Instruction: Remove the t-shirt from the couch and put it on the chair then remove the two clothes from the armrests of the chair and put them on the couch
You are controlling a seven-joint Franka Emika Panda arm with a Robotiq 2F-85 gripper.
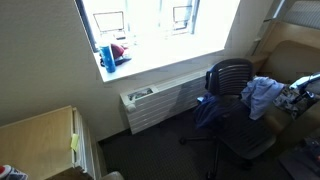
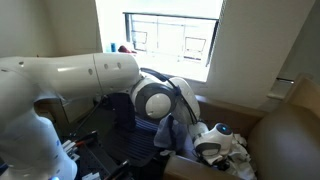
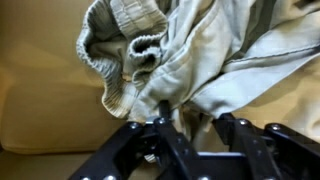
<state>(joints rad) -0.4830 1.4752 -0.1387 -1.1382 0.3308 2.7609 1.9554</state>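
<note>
While the tool (image 3: 190,126) closes on a bunched fold of a pale garment (image 3: 200,50), we judge the task to be in a grasping step at the couch. We cannot tell which way the garment will go. In the wrist view the black fingers (image 3: 150,145) close on the cloth at six o'clock, though fabric hides the pinch itself. The tan couch (image 3: 40,110) fills the background from seven to ten o'clock. The garment looks soft, creased and greyish-beige, with a ribbed cuff or hem curling at eleven o'clock. In an exterior view another garment (image 1: 262,95) reads light blue at three o'clock, touching the black office chair (image 1: 232,85) and just beside the tool (image 1: 293,97). A dark cloth (image 1: 210,110) hangs at the chair's nine o'clock side. Next, we judge, the tool must lift the garment clear of snags, carry it over its target, then let go.
</note>
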